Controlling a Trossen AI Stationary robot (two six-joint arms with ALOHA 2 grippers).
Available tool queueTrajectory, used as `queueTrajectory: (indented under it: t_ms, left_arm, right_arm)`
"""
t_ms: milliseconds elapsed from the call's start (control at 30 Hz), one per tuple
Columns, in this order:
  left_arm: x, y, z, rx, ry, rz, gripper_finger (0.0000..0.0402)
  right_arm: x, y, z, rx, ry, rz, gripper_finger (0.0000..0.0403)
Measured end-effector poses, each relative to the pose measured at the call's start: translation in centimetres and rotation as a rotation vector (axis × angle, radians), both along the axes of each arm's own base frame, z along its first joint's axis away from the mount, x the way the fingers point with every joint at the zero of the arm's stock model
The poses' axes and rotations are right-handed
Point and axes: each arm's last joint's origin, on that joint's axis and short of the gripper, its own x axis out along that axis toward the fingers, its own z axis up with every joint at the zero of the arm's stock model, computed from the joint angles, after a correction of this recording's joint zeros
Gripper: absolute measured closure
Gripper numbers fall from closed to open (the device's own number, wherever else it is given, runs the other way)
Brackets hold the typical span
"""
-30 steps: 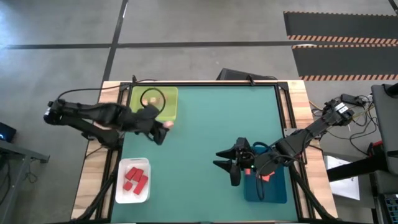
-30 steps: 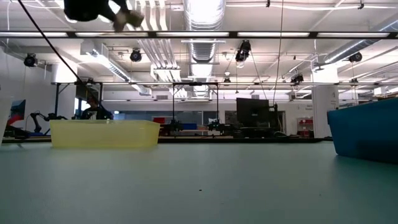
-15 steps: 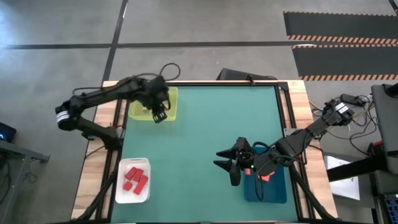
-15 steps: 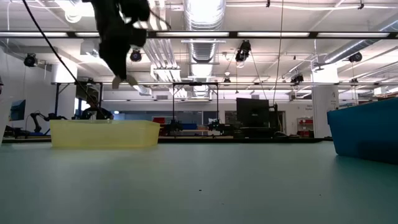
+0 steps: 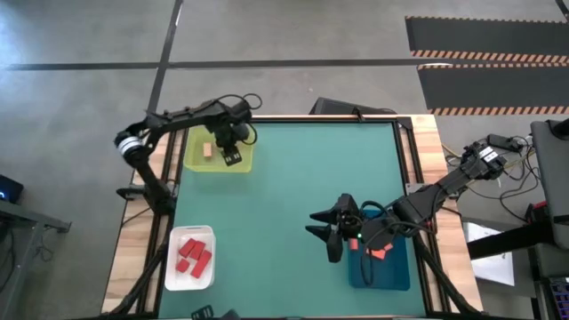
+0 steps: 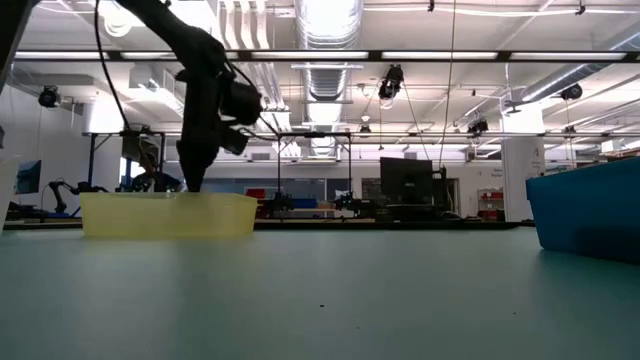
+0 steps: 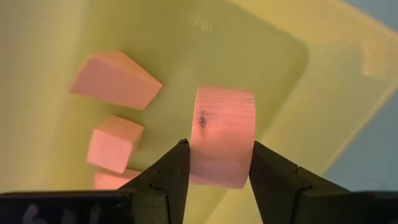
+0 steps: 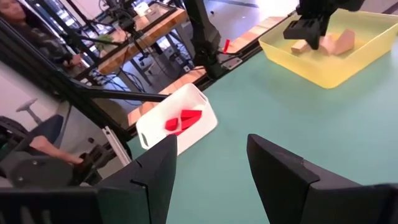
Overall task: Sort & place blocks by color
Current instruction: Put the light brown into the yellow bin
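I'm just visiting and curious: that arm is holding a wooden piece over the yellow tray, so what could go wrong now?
The left pincer grips a round block above the yellow tray. Released from up there, it might roll or bounce out. It could also land on the loose blocks lying beneath and knock them about.

We see our right pincer [image 8: 211, 180] w/ fingers apart over the green worktop [image 8: 298, 124]. At 11 o'clock: white tray [image 8: 177, 124] w/ red blocks [image 8: 181, 119]. At 1 o'clock: yellow tray [image 8: 323, 56] w/ tan blocks [image 8: 339, 41], left pincer [image 8: 305, 28] dipping in.
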Motion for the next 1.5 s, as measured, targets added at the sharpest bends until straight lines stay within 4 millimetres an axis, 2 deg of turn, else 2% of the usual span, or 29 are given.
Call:
queueTrajectory:
  t_ms: [133, 333, 1200, 1500]
  left_arm:
    - [0.5, 0.4, -1.4, -0.029, 0.034, 0.001, 0.0274]
    - [0.8, 0.7, -1.9, -0.022, 0.028, 0.002, 0.0274]
    - [1.0, 1.1, -1.7, 0.045, 0.017, 0.031, 0.0254]
    - [1.1, 1.1, -0.9, 0.065, -0.005, 0.029, 0.0248]
  right_arm:
    - [0.0, -0.1, -0.1, -0.005, 0.011, -0.004, 0.0218]
    - [0.1, -0.2, -0.1, -0.009, 0.010, -0.012, 0.0218]
    - [0.0, -0.3, -0.2, -0.014, 0.018, -0.012, 0.0218]
    - [0.0, -0.3, -0.2, -0.014, 0.018, -0.012, 0.0218]
